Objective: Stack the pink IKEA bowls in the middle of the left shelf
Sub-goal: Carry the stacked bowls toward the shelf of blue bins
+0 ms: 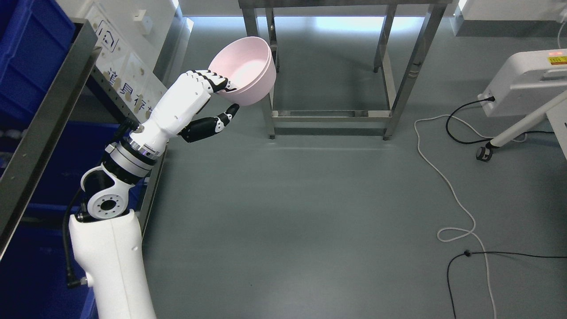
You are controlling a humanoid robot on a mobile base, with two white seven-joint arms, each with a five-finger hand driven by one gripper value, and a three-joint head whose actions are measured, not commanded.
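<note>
Blue bins (31,57) are shelved left of the left hand (217,95), by which the pink bowl (246,71) is gripped; it should be kept level and swung leftward slowly.

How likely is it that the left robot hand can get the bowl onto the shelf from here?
Probably yes. The left robot hand grips the pink bowl in open air beside the shelf, nothing between them, though blue bins fill some levels.
</note>
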